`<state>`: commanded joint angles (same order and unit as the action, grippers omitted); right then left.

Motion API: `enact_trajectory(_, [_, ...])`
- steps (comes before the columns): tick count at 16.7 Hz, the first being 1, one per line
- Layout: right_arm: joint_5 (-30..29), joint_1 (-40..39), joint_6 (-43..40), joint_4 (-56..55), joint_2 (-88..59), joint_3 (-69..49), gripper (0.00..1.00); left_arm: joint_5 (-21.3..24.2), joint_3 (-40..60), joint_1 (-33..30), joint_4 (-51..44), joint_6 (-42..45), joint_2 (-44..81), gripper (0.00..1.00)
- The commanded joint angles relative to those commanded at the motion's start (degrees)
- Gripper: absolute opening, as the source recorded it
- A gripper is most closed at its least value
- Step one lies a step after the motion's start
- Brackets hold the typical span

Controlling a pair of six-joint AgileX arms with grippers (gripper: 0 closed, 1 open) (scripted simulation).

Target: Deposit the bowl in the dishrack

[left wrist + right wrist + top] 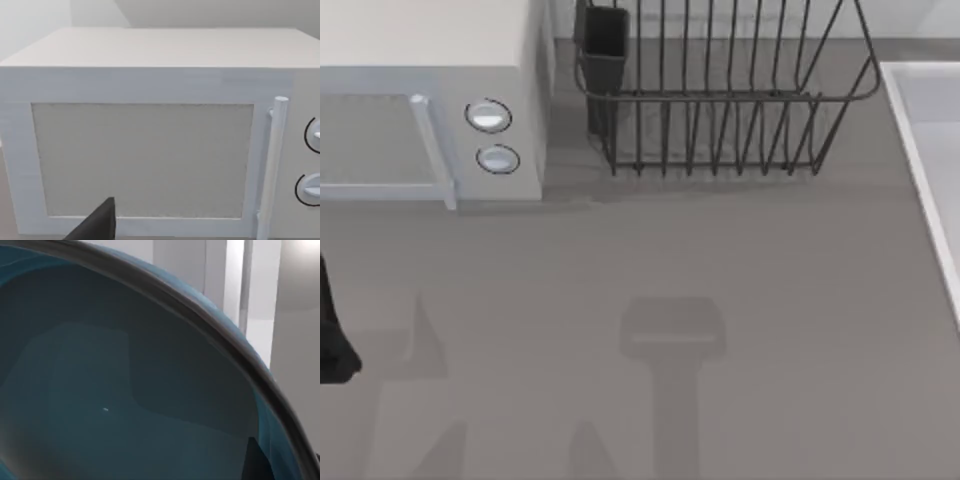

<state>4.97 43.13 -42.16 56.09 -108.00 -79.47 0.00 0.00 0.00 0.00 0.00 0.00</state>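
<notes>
Bowl [125, 390] close against right wrist camera

One bowl [125, 390], one dishrack [720, 95], one microwave [430, 100], two knobs [488, 116].

The dishrack [720, 90] is cut off at the far edge of the top view, so its back bars run out of sight. The white microwave [430, 100] runs off the left edge. The bowl [125, 390] sits so close to the right wrist camera that its edges spill past the picture — most of its outside is hidden. A dark piece of the left arm [332, 340] pokes in at the left edge — too little to tell more.
</notes>
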Motion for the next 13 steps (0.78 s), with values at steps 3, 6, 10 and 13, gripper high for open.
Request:
enact_trajectory(3, [0.0, 0.1, -0.1, 13.5, 0.8, -11.1, 0.00, 0.0, 0.0, 0.0, 0.0, 0.0, 0.0, 1.00])
enact_trajectory(6, [0.0, 0.2, -0.1, 24.9, 2.1, -21.2, 0.00, 0.0, 0.0, 0.0, 0.0, 0.0, 0.0, 1.00])
enact_trajectory(10, [-0.1, 0.0, 0.2, 31.7, 3.9, -28.0, 0.00, 0.0, 0.0, 0.0, 0.0, 0.0, 0.0, 1.00])
enact_trajectory(13, [-0.1, 0.0, 0.2, 31.9, 3.9, -28.2, 0.00, 0.0, 0.0, 0.0, 0.0, 0.0, 0.0, 1.00])
